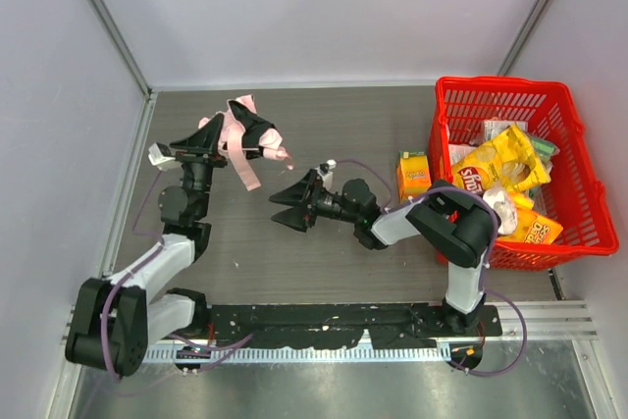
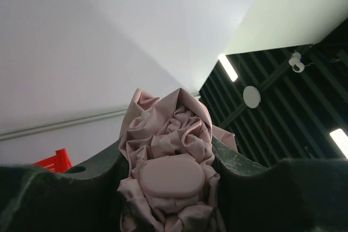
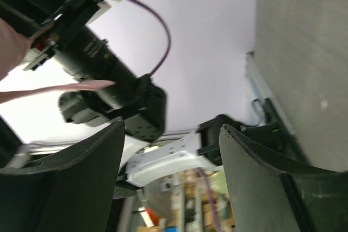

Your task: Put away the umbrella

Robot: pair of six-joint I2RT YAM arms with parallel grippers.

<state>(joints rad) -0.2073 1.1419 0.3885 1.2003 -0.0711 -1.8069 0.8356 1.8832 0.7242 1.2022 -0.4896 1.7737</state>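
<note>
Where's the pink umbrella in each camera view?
Top external: umbrella upper left, in the left gripper.
Left wrist: bottom centre, bunched between the fingers.
Right wrist: only a pink strap at the left edge.
Shared landmark: the left gripper holding it.

The left claw (image 2: 167,146) pinches the crumpled umbrella (image 2: 163,118) between its two dark fingers (image 2: 65,194), with an oval pink tab (image 2: 172,176) facing the lens. Behind are a white wall (image 2: 81,42) and a dark slatted ceiling (image 2: 283,101) with strip lights (image 2: 228,67). A red corner (image 2: 54,161) shows at lower left.
</note>
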